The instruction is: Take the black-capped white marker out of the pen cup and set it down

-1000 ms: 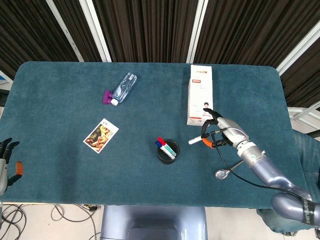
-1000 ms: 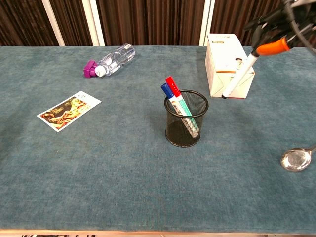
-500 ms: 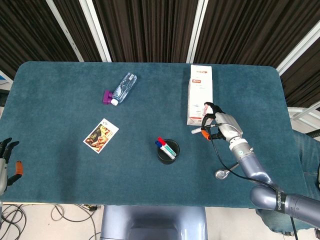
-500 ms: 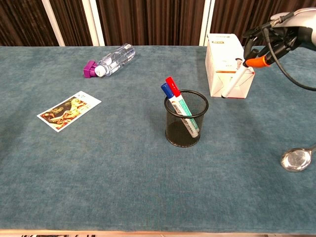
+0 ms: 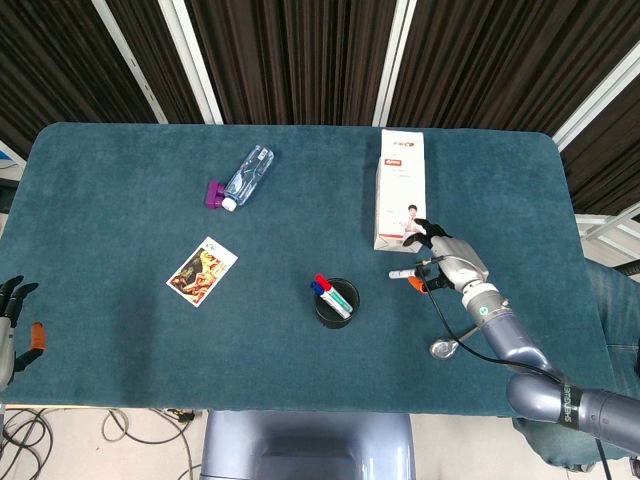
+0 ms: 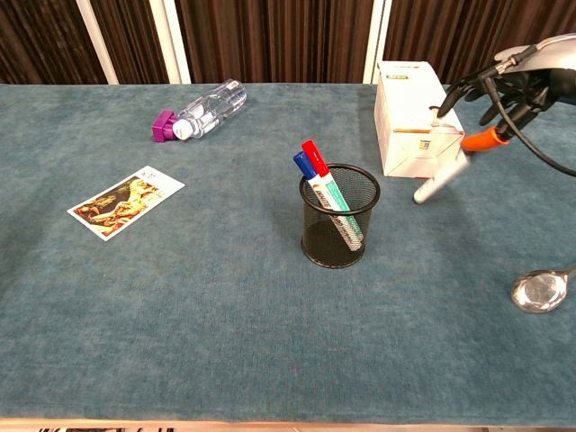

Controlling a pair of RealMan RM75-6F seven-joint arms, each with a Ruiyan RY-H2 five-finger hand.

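The white marker (image 5: 403,272) (image 6: 440,179) slants low over the cloth just in front of the white box, right of the pen cup. My right hand (image 5: 448,264) (image 6: 517,88) grips its far end, so the black cap is hidden among the fingers. The black mesh pen cup (image 5: 335,303) (image 6: 339,218) stands upright mid-table and holds a blue-capped and a red-capped marker. My left hand (image 5: 11,318) hangs off the table's front left corner, fingers apart and holding nothing.
A white carton (image 5: 401,200) (image 6: 413,129) stands right behind the marker. A metal spoon (image 5: 446,347) (image 6: 540,290) lies near the front right. A plastic bottle (image 5: 240,178) (image 6: 202,111) and a picture card (image 5: 202,271) (image 6: 126,202) lie on the left half.
My right hand has come down toward the table by the carton with the marker. The marker has tipped from steeply slanted to nearly flat. The cup and the left hand have not moved.
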